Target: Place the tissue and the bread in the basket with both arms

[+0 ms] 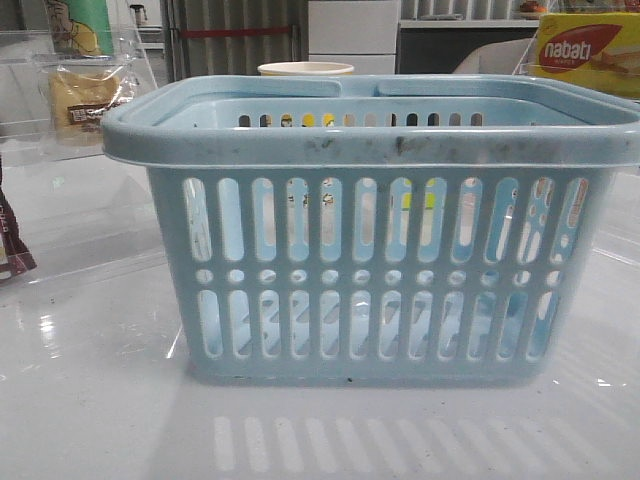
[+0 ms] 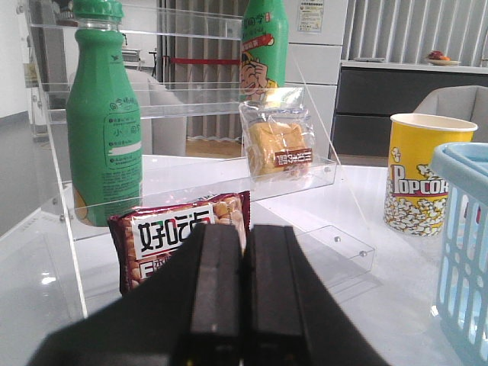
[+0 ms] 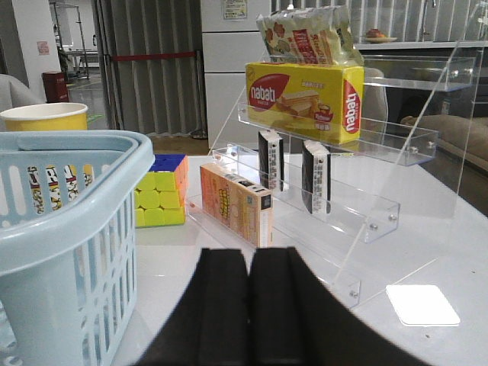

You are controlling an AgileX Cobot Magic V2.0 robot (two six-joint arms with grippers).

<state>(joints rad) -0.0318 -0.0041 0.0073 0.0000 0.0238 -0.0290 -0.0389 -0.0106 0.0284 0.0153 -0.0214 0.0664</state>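
Note:
The light-blue slotted basket (image 1: 380, 240) stands in the middle of the table; it also shows in the left wrist view (image 2: 465, 244) and the right wrist view (image 3: 69, 229). The bread (image 2: 278, 145), tan in a clear bag with a dark label, leans on the middle tier of a clear acrylic shelf; it also shows in the front view (image 1: 85, 95). Two small upright black-and-white packs (image 3: 271, 158), possibly tissue, stand on the right shelf. My left gripper (image 2: 244, 252) is shut and empty, short of the bread. My right gripper (image 3: 249, 263) is shut and empty, short of the packs.
On the left shelf (image 2: 191, 171) are two green bottles (image 2: 103, 122) and a red snack bag (image 2: 183, 229). A yellow popcorn cup (image 2: 419, 171) stands behind the basket. The right shelf (image 3: 366, 213) holds a Nabati box (image 3: 305, 91) and an orange box (image 3: 236, 202); a cube puzzle (image 3: 162, 191) stands on the table beside it.

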